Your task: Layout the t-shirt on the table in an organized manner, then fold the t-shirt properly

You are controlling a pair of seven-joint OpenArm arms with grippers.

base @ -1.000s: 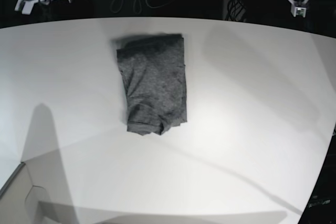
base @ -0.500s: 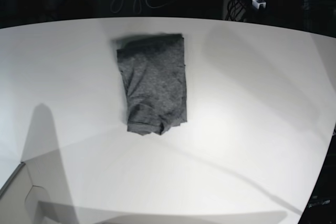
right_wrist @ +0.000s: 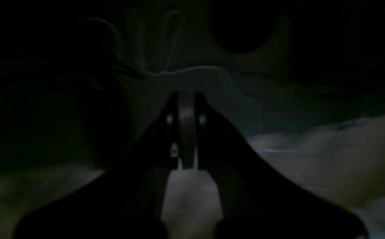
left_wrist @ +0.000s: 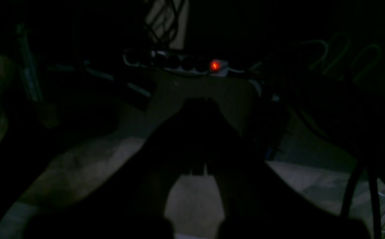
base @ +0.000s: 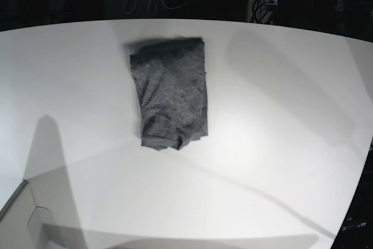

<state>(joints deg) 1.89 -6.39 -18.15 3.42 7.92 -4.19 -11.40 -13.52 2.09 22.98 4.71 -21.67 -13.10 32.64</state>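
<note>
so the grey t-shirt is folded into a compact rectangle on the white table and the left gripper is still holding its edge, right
Not quite. The t-shirt does lie folded into a compact rectangle on the white table, but nothing holds it: the base view shows it lying alone. The left gripper is shut on nothing, off the table in the dark, as the left wrist view shows.
</note>
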